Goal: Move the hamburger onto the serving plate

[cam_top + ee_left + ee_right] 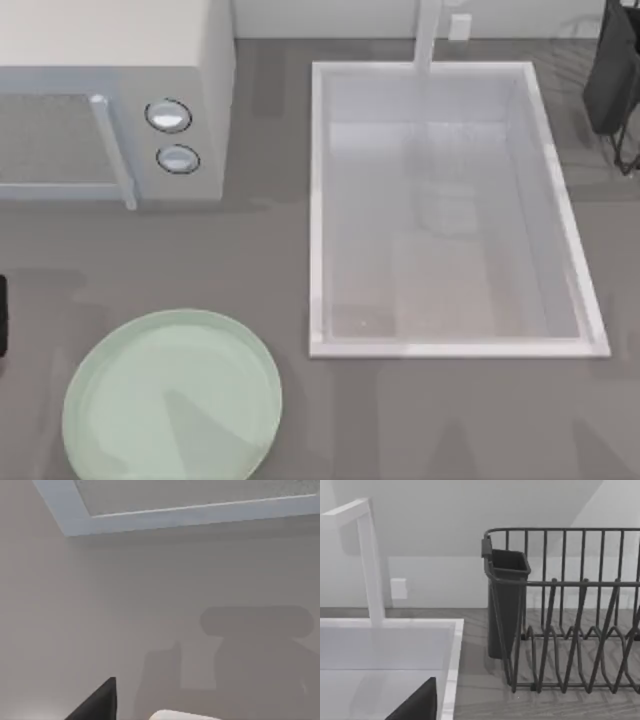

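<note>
Noting serving plate [170, 395] near left, bare; hamburger not yet on it, and its location cannot be told. Judged light, soft, squashable: grip gently across the bun's sides. Left gripper [97, 704] hangs over the table [125, 605]. Right gripper [417, 702] sits far right by sink [318, 200] and dish rack [570, 630]. Whether either is released or clenched cannot be told.

One serving plate [170, 395] is counted at seven o'clock on the table, one sink basin [325, 210] with one faucet [428, 35] at one o'clock, one microwave [110, 90] bearing two round knobs [168, 116] at ten o'clock, and one wire dish rack [570, 610] with one dark cup holder [506, 600] at two o'clock.
</note>
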